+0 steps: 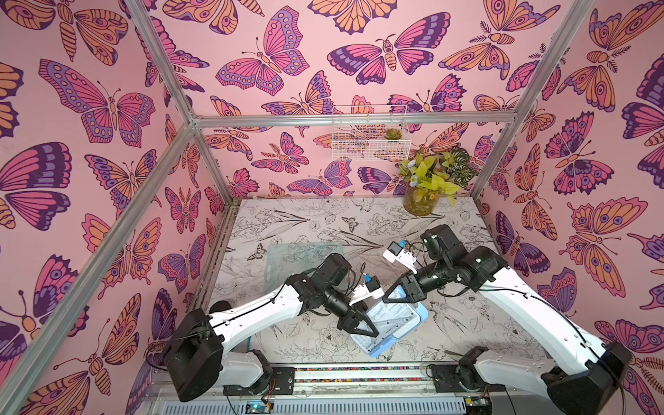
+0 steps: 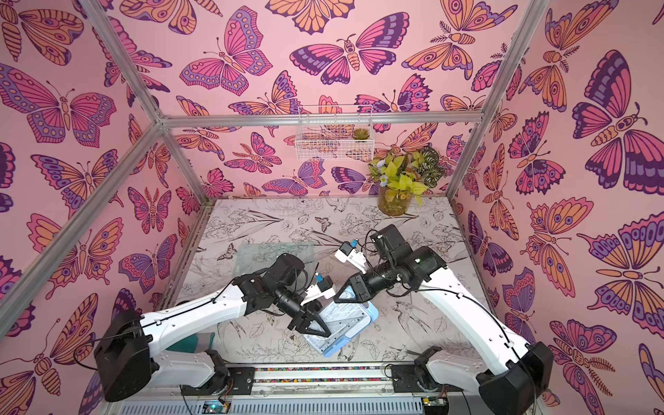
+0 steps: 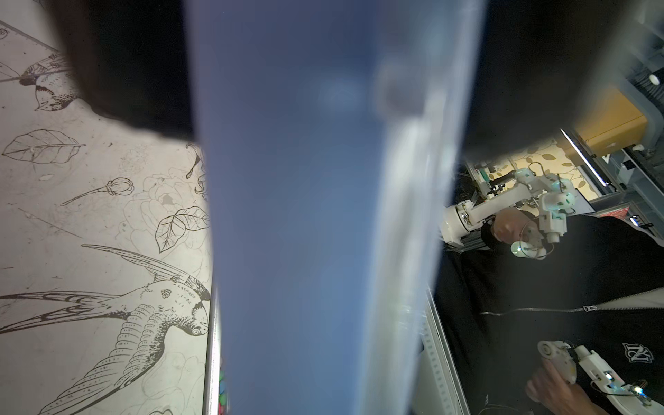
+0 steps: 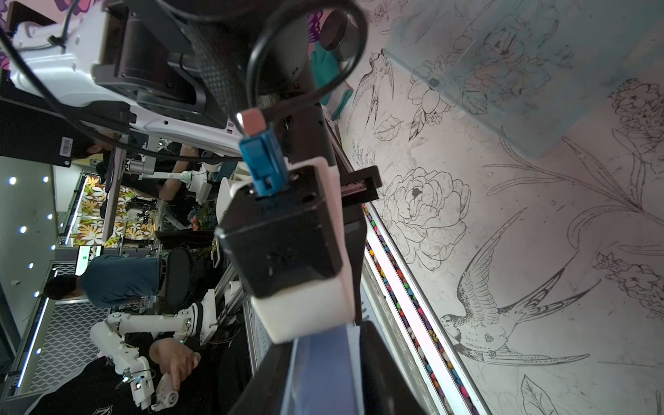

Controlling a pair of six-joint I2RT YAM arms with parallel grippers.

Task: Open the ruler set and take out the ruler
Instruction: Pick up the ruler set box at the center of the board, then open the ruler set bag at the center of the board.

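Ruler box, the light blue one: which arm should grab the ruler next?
Probably left. The left gripper grips the near end of the light blue plastic ruler box, right beside the clear ruler; the right gripper is opening at its far corner.

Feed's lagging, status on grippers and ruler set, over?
Left gripper shut on ruler set; right gripper opening at its far edge; ruler inside; clear sheet behind, apart.

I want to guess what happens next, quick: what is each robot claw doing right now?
Left gripper: shut on the light blue plastic ruler case.
Right gripper: opening by the same case, at its far edge.
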